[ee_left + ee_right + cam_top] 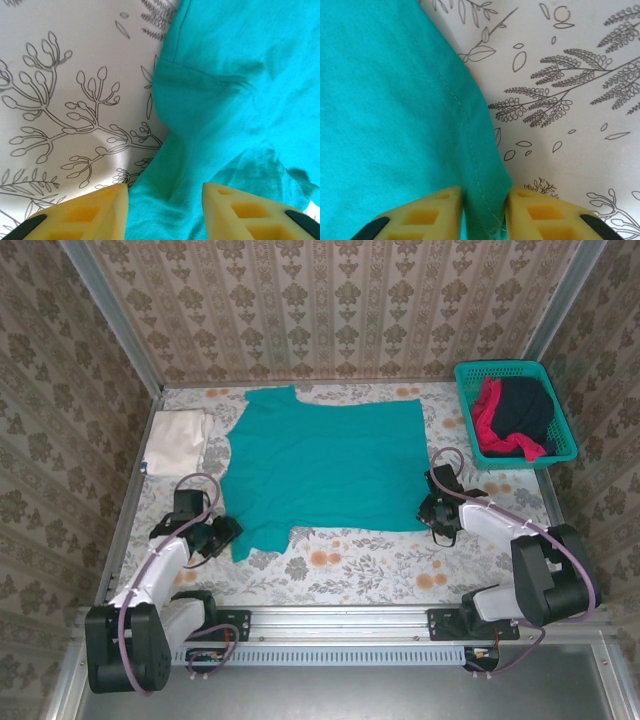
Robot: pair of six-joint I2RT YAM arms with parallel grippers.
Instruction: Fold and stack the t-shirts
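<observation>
Teal cotton t-shirt [320,460] lies flat mid-frame, unfolded. Cream-white shirt [178,440] sits folded at left. Red shirt [487,412] and navy shirt [525,405] wait in the teal mesh basket [500,366]. Left fingers [90,212] spread around its sleeve; right fingers [430,212] pinch its hem.

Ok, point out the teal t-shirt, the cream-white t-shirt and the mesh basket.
teal t-shirt [325,460]: top external view, middle of its spread body.
cream-white t-shirt [178,440]: top external view, middle of the folded cloth.
mesh basket [500,365]: top external view, its far rim.
</observation>
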